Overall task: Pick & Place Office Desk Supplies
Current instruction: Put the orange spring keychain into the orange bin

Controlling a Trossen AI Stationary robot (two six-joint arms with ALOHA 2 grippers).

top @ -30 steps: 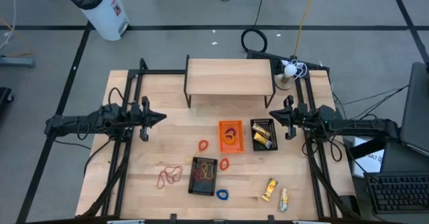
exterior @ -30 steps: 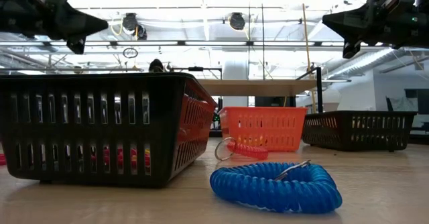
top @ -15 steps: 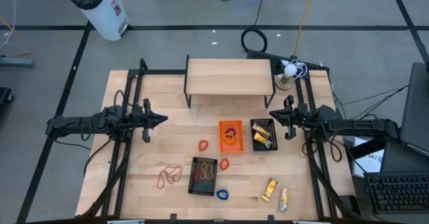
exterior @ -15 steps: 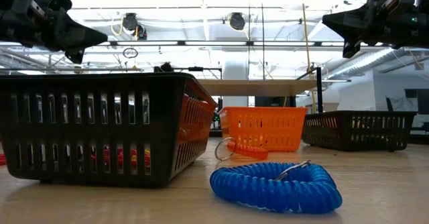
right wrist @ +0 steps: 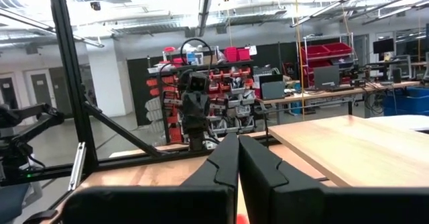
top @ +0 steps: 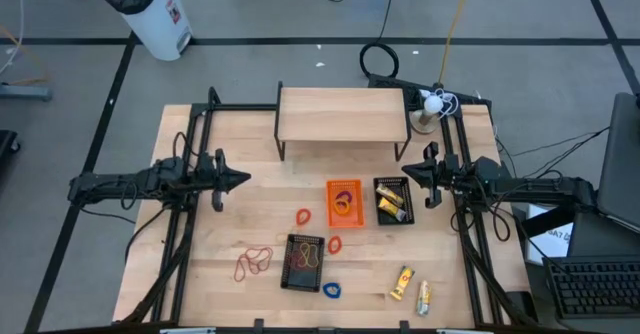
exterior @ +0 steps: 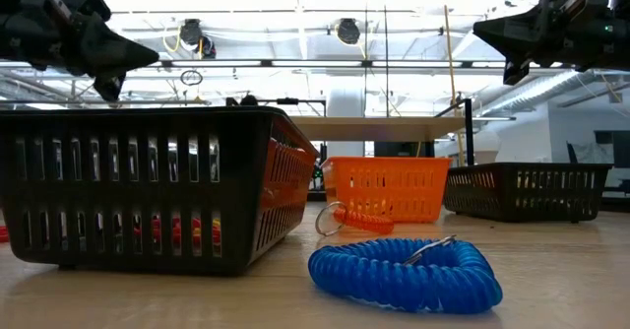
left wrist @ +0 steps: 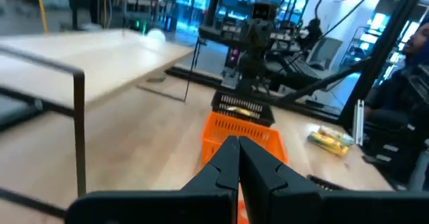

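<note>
Office supplies are lying scattered over the front half of a wooden table [top: 230, 229]. Red bands [top: 253, 262] are sitting near the left front, an orange loop [top: 303, 216] near the middle, a blue coil [top: 331, 290] at the front, and yellow packets [top: 412, 289] at the right front. Three small baskets are standing among them: black [top: 304, 262], orange [top: 344, 203] and another black [top: 394, 201]. The left gripper [top: 243, 178] is hovering above the table's left side, fingers pressed together, holding nothing. The right gripper [top: 404, 170] is hovering at the right, likewise closed and empty.
</note>
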